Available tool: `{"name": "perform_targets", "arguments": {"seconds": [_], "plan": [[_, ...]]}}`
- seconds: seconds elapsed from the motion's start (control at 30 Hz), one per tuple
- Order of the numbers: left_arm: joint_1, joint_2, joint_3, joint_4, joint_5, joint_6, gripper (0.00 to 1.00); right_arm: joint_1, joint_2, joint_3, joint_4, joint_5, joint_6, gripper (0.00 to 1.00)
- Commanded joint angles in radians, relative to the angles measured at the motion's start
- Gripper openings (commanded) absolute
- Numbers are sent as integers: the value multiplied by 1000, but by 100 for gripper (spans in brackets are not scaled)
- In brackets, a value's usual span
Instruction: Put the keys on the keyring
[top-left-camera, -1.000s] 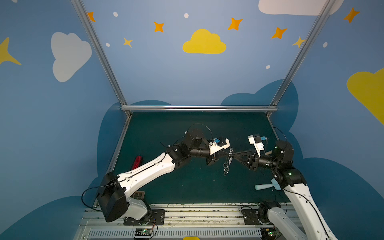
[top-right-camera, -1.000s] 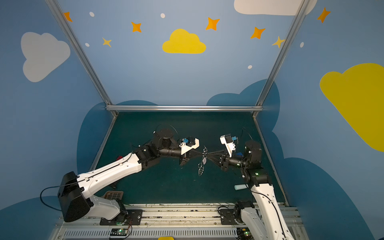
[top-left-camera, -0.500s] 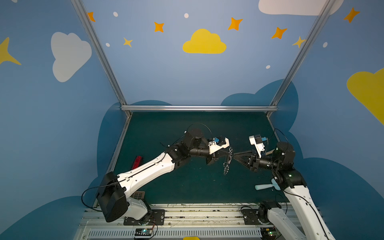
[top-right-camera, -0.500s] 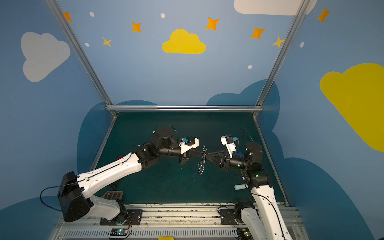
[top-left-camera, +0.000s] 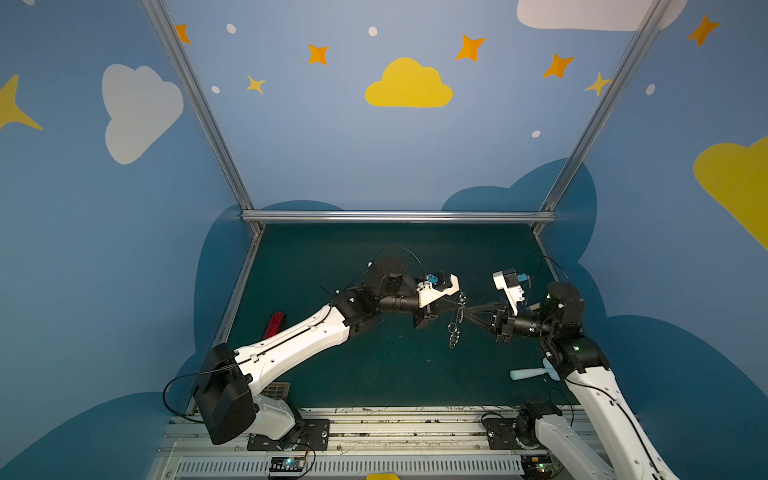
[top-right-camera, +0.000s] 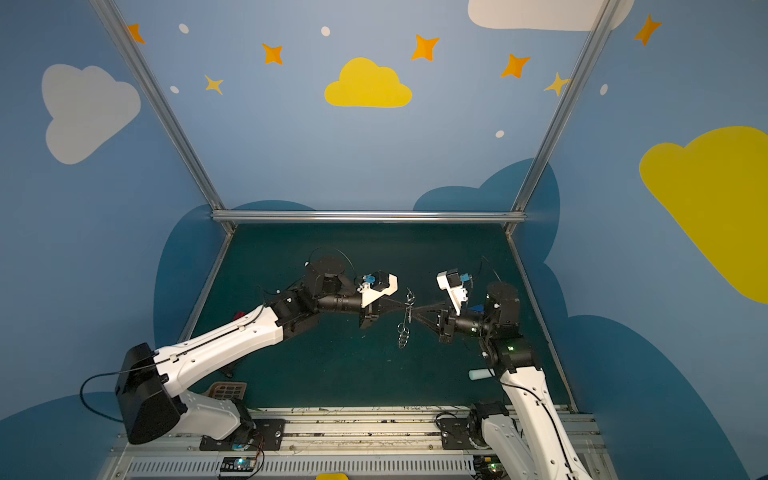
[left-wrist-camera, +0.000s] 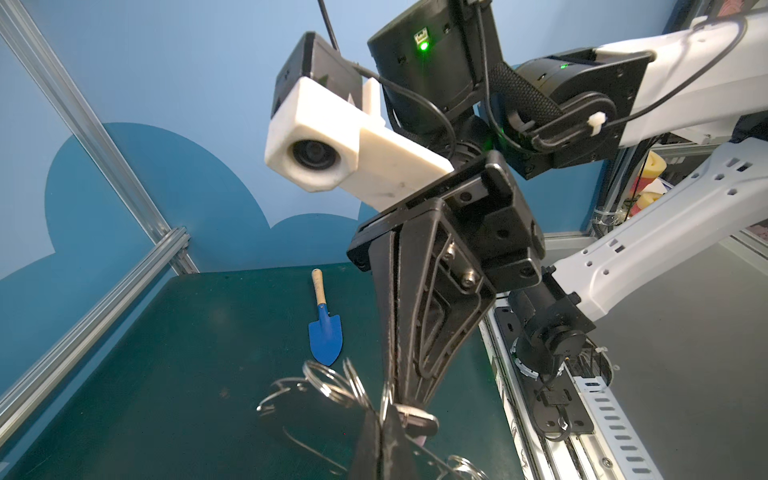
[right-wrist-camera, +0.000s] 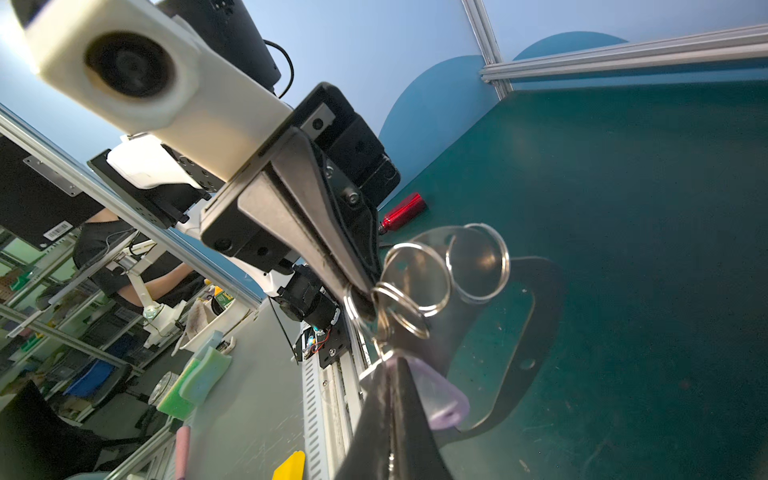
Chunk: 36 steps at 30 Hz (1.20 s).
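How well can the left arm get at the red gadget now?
Probably not at once: the left tool is shut on the keyring in mid-air. The red gadget lies bare on the mat beside that arm, so nothing else blocks it.

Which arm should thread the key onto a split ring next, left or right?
Probably right. The right gripper is shut on the key, its blade at the split rings; the left gripper holds the keyring aloft.

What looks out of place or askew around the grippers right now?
Nothing stands out. The keyring hangs in mid-air, pinched by the shut left gripper; the shut right gripper holds the key up against it. Nothing looks bent or dropped.
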Motion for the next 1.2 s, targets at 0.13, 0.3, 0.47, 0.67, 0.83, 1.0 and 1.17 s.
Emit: {"name": "perform_targets", "arguments": {"seconds": [0.13,0.3,0.47,0.67,0.83,1.0,1.17], "plan": [[3,-3,7,38,17,-11,4,4,-13,16,54,-16,24,0],[3,-6,5,37,11,-13,4,1,-16,17,42,-23,24,0],[3,-13,-2,55,13,-13,4,2,2,16,33,-48,25,0],[3,-25,-32,124,34,-34,4,0,41,21,36,-121,34,0],[3,-23,-47,168,59,-52,4,1,76,43,41,-178,35,0],[2,-32,-58,171,50,-50,4,-1,90,75,-52,-174,-37,0],[4,-37,-55,134,23,-32,4,-9,79,118,-189,-65,-143,12]]}}
